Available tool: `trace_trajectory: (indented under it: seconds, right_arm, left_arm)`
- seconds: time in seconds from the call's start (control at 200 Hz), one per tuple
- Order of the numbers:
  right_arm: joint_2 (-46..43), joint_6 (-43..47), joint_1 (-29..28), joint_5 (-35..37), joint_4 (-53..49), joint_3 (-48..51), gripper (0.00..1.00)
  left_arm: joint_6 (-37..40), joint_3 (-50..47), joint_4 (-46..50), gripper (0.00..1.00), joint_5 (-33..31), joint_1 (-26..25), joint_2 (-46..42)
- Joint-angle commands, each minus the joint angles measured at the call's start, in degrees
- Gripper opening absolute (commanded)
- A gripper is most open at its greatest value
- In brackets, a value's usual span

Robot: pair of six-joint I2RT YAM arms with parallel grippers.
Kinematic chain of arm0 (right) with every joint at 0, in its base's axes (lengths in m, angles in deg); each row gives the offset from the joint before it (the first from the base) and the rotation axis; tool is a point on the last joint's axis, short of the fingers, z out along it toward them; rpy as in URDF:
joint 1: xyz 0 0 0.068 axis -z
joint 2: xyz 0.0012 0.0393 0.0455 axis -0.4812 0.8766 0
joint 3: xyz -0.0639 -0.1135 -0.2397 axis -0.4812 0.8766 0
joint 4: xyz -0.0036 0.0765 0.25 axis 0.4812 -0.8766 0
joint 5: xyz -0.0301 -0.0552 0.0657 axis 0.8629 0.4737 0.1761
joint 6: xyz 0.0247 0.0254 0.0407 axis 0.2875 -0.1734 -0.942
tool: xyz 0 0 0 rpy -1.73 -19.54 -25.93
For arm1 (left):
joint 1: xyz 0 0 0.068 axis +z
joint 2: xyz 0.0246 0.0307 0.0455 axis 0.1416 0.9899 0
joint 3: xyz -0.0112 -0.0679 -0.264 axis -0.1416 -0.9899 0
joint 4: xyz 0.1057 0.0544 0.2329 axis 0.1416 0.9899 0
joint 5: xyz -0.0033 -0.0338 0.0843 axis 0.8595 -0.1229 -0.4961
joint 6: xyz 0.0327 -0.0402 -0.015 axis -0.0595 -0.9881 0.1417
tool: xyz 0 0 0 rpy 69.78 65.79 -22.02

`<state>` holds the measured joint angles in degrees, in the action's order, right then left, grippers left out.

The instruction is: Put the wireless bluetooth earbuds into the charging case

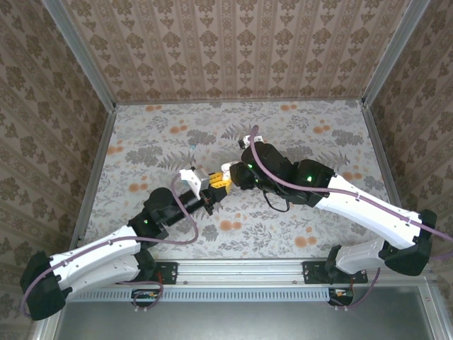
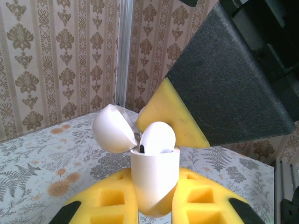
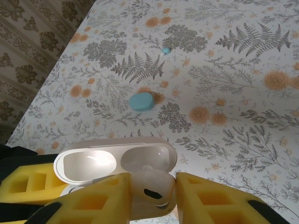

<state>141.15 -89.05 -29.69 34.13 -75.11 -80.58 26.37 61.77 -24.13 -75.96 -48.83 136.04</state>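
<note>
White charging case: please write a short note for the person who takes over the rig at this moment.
Left tool: shut on the white case; its lid is open.
Right tool: straddles a white earbud; grip or release unclear.
Done: that earbud sits in the case mouth.
Left: probably check the seating, then close the lid. A teal case and one teal earbud lie apart on the table.

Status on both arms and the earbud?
Left fingers shut on open white case. Right fingers flank earbud at its mouth, grip unclear. Teal case, teal bud lie clear.
</note>
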Motion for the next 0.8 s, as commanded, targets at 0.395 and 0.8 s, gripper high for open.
trace_trajectory:
  seconds: [0.395, 0.8]
  right_arm:
    - [1.16, -0.97, -0.35, -4.94, -1.94, -2.83, 0.39]
    - [0.93, -0.55, -0.34, -4.17, -1.80, -4.67, 0.41]
  left_arm:
    - [-0.60, -0.86, -6.15, 0.00, -0.51, -0.24, -0.58]
    - [-1.31, -0.95, -7.93, 0.00, 0.04, -0.17, 0.83]
